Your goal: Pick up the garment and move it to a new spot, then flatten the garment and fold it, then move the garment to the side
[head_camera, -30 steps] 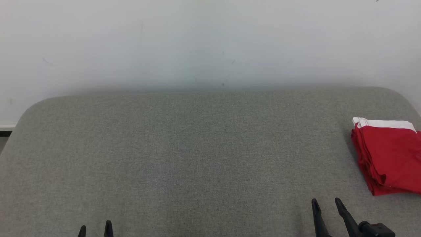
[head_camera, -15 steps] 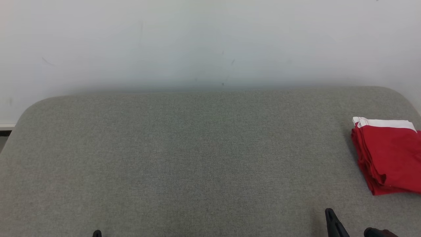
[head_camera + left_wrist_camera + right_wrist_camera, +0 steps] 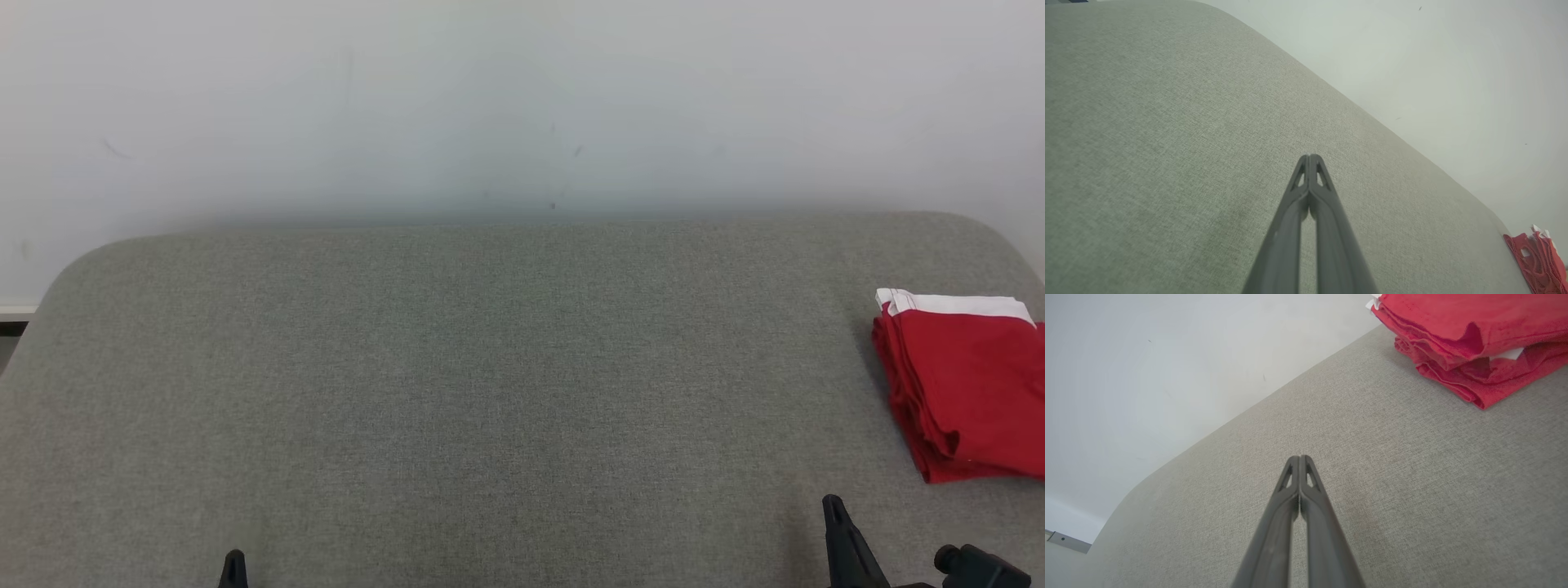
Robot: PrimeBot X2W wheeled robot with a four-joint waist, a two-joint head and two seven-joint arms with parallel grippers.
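A red garment [image 3: 967, 392] with a white band along its far edge lies folded into a neat, layered stack on a grey fabric-covered worktop [image 3: 490, 392]. It sits at the worktop's right side, partly cut off by the head view's edge. Left of the garment the worktop stretches away bare, and behind the garment rises a plain pale wall [image 3: 522, 106].

My right jaws are closed on nothing, fingers [image 3: 1278, 522] pressed together. They hover over the cloth surface near the garment, on its near left side, apart from it. My left jaws are closed and empty too, fingers [image 3: 1284, 237] tip to tip, well to the left of the garment (which appears as a small red patch at the lower right corner of the left wrist view).

By my judgement the task is all but done: the garment looks flattened, folded and set aside, with neither of my jaws touching it. I see little left to do beyond resting my arms.

As for containers, the garment sits in none; it rests straight on the worktop.
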